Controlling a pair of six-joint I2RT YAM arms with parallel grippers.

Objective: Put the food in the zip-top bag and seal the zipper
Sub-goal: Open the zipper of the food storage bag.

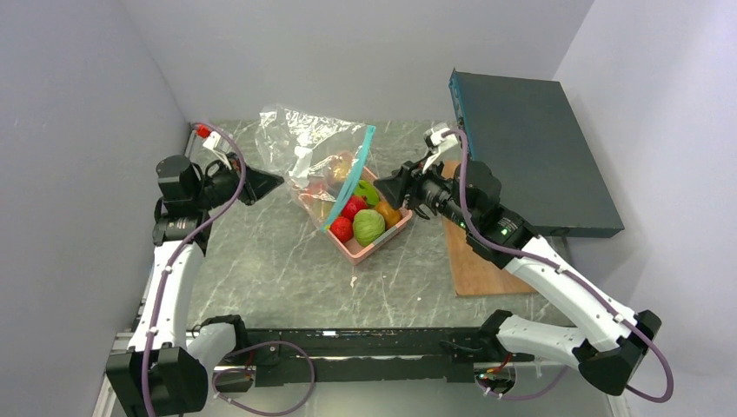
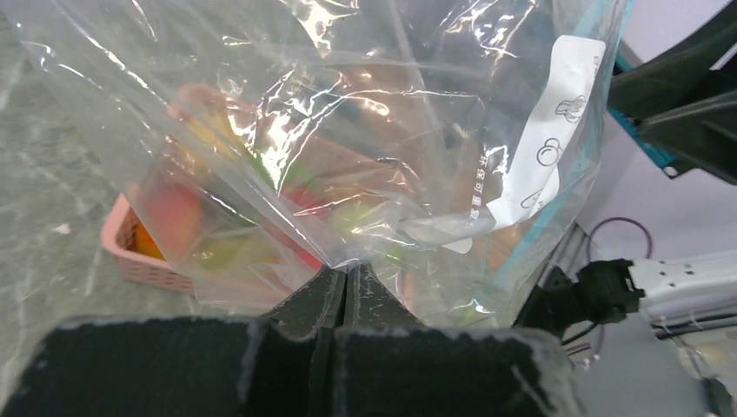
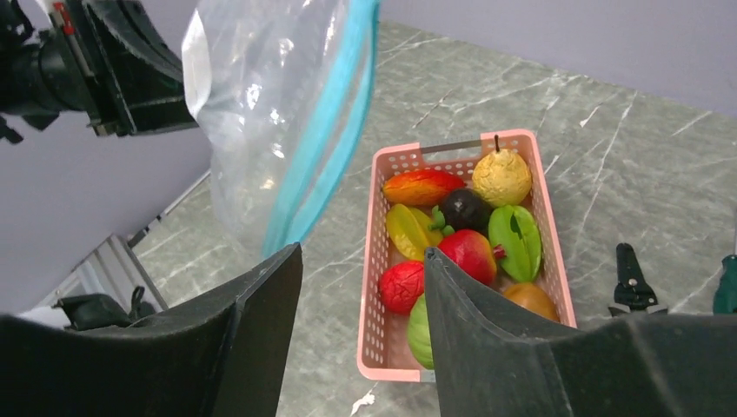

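Left gripper (image 2: 345, 280) clamped on the zip-top bag (image 2: 348, 130) hanging before it; right gripper (image 3: 361, 254) spread apart, the zipper (image 3: 323, 148) just ahead-left, the food (image 3: 469, 248) in the pink basket (image 3: 452, 144) ahead and below.

Crinkled, glossy clear plastic zip-top bag (image 3: 261, 113); shiny smooth food (image 3: 469, 250); pink perforated plastic basket (image 3: 374, 295); grey veined stone-look worktop (image 3: 608, 130); matt wooden board (image 1: 476, 271)

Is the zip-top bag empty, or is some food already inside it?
Empty, it seems: the zip-top bag hangs clear with nothing inside, and the food lies in the pink basket.
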